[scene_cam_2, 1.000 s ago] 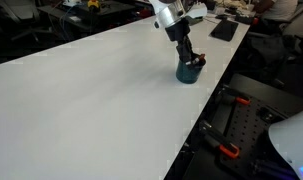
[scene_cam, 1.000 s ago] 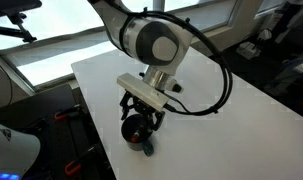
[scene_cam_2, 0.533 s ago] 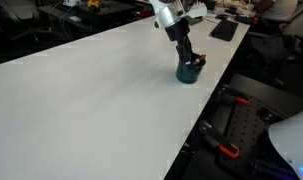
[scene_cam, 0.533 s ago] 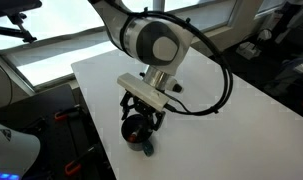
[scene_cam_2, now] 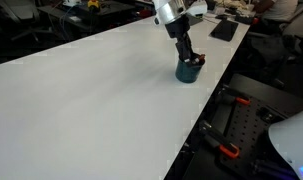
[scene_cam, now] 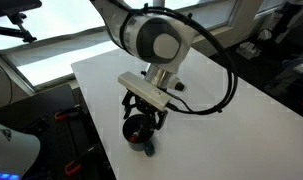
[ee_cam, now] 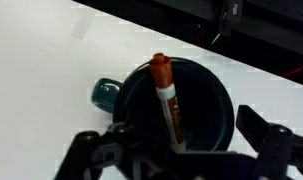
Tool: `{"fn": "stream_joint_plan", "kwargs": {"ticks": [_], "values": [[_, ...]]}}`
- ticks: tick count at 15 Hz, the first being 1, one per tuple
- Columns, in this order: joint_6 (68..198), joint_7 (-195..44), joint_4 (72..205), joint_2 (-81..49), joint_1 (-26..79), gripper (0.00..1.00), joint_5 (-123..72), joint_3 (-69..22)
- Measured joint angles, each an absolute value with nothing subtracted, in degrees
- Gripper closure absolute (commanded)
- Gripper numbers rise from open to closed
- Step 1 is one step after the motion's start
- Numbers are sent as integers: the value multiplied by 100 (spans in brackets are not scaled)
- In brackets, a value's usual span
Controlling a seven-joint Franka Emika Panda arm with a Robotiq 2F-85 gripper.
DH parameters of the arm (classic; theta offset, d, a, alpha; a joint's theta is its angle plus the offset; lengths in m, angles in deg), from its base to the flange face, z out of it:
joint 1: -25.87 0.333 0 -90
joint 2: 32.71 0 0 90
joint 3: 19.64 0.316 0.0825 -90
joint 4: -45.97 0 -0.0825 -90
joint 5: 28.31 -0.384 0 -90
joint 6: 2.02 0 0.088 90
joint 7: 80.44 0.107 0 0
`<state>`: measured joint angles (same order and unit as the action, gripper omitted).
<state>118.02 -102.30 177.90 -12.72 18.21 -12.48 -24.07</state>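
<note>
Straight beneath my wide-open gripper (ee_cam: 181, 150), the orange-capped marker (ee_cam: 166, 95) leans nearly upright inside the dark teal mug (ee_cam: 215, 100), centred between the jaws.

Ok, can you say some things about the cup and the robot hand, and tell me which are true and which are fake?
1. A marker with an orange cap leans inside the mug. True.
2. The mug is bright red. False: it is dark teal.
3. The gripper is open. True.
4. The gripper is lifting the marker out. False: its jaws stand wide above the mug and grip nothing.
5. The mug stands on a white table. True.
</note>
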Motion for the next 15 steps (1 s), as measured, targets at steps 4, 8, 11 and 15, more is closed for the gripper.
{"fn": "stream_joint_plan", "kwargs": {"ticks": [4,8,11,15], "values": [[11995,-10112,17885,-1453,1814,0,-1237,-2421],[12134,-10023,17998,-1625,1814,22,-1227,-2436],[12161,-10023,18029,-1673,1814,51,-1227,-2454],[12161,-10023,18029,-1713,1813,35,-1227,-2458]]}}
